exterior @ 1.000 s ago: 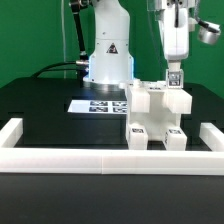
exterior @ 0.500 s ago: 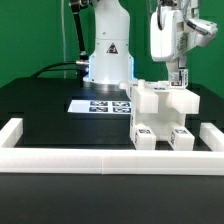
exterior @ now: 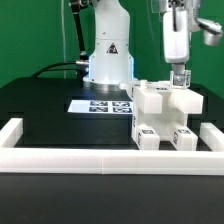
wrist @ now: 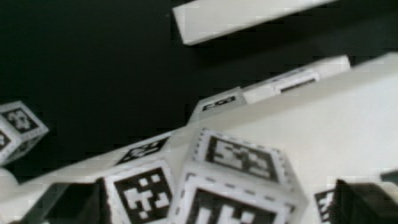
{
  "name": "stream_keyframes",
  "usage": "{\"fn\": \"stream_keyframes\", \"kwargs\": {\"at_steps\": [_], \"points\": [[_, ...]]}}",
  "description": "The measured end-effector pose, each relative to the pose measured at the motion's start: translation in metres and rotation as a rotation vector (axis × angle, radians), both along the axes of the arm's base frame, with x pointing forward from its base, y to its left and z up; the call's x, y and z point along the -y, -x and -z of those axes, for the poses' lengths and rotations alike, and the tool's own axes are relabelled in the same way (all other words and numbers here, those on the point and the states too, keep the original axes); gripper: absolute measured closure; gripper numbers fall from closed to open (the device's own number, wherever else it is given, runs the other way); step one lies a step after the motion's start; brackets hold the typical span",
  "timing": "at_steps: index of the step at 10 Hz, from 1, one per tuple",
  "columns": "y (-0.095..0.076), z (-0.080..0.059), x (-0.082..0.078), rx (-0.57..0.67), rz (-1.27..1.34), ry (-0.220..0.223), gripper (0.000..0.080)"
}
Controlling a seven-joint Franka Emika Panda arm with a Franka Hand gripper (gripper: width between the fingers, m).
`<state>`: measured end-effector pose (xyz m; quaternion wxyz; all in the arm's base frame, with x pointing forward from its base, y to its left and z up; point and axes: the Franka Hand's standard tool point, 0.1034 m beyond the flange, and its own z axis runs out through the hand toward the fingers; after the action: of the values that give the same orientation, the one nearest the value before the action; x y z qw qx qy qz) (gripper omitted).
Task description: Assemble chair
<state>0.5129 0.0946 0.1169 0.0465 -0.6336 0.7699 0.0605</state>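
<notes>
The black table (exterior: pixel 40 110) fills most of the exterior view, from the lower edge up to a green backdrop. On its far side, in the upper middle of the frame, stands the white base of the arm (exterior: pixel 108 50). The arm's forward link hangs down in the upper right. A low white border rail (exterior: pixel 70 160) runs across the lower part of the frame and turns back along both sides. The chair (exterior: pixel 160 115) stands inside that rail, right of centre. It is a part-built cluster of white blocky pieces: two short tagged legs face the camera and two more blocks jut out above them. The marker board (exterior: pixel 95 105) lies flat on the table just beside the chair, on the exterior view's left of it and in front of the arm's base. The gripper (exterior: pixel 180 82) points straight down over the chair's upper block on the exterior view's right, with its tip at that block's top edge. Whether they touch cannot be told from here. The wrist view is blurred but close: a tagged white piece of the chair (wrist: pixel 222 170) sits between two dark fingers (wrist: pixel 50 202). They stand wide apart and clear of the piece, so the claw is spread and grips nothing. Beyond on the black surface lies a white bar (wrist: pixel 249 20) — too soft to name.
</notes>
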Motion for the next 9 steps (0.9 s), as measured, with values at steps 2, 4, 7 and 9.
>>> {"fn": "stream_keyframes", "kwargs": {"at_steps": [2, 4, 7, 9], "points": [[-0.0015, -0.0011, -0.0009, 0.042, -0.256, 0.000, 0.0151], [-0.0013, -0.0009, -0.0015, 0.074, -0.467, -0.001, 0.0151], [-0.0018, -0.0001, 0.0005, 0.118, -0.765, -0.001, 0.0151], [-0.0018, 0.0000, 0.0007, 0.137, -0.896, 0.001, 0.0151]]}}
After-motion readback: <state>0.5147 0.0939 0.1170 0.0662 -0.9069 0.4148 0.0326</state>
